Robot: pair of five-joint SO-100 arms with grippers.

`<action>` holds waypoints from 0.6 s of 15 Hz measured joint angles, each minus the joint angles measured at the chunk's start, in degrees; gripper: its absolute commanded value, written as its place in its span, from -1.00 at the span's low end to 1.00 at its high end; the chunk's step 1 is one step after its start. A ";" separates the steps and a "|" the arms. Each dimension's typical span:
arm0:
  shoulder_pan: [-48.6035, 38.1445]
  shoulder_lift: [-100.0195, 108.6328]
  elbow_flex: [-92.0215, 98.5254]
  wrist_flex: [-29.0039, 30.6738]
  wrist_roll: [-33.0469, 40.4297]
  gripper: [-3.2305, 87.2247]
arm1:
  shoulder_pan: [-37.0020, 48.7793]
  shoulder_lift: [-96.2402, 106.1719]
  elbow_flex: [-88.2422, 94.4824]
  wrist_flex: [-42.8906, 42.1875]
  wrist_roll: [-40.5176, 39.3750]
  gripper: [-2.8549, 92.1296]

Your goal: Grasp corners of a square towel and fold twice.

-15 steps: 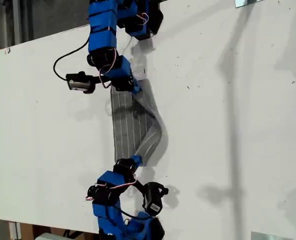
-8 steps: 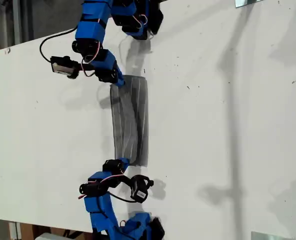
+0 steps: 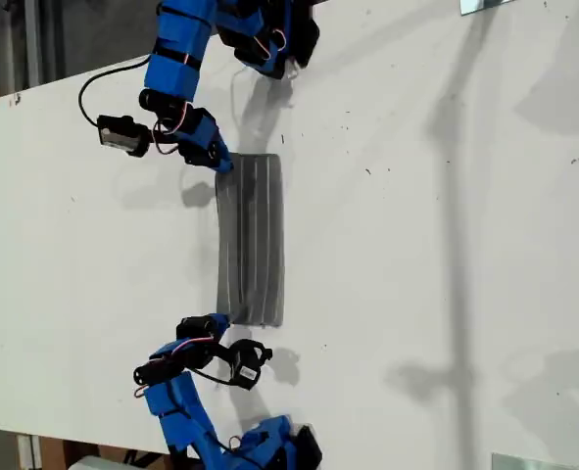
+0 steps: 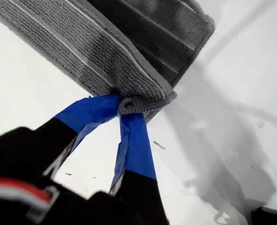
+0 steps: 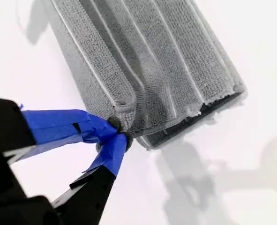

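Towel [image 3: 252, 240] lies folded into a narrow strip on the white table [image 3: 446, 245], left of centre in the exterior view, long axis running from that view's bottom toward its top. My first gripper [image 4: 119, 105]: blue-taped tips closed to a narrow pinch on one corner [image 4: 143, 96], fabric bunched between them. How many layers sit in the pinch is hidden, and the gripper body closest to the camera is a dark blur. My second gripper [image 5: 118, 133]: tips likewise clamped on another corner [image 5: 129, 115]. Stacked layer edges show along the short end beside it, the lowest in shadow. In the exterior view one arm [image 3: 186, 357] meets the strip's end nearer the bottom and another arm [image 3: 186, 122] meets the far end, both on the strip's left long edge as that view shows it. Can't tell from the wrist views which arm is first or second. Both arm bases are cut off at the exterior view's edges, and jaw detail there is too small to read.
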 measured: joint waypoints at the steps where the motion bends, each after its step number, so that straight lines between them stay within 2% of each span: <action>1: -1.58 -2.29 -0.18 -0.62 0.79 -0.94 | 1.23 -2.11 -0.44 -0.44 -1.14 -0.94; 6: -5.98 -13.27 -4.66 -2.11 4.83 -0.94 | 5.01 -9.40 -5.10 -0.53 -4.66 -0.94; 9: -3.69 -10.46 -7.47 2.11 3.34 -0.94 | 2.46 -7.82 -5.10 1.23 -4.57 -0.94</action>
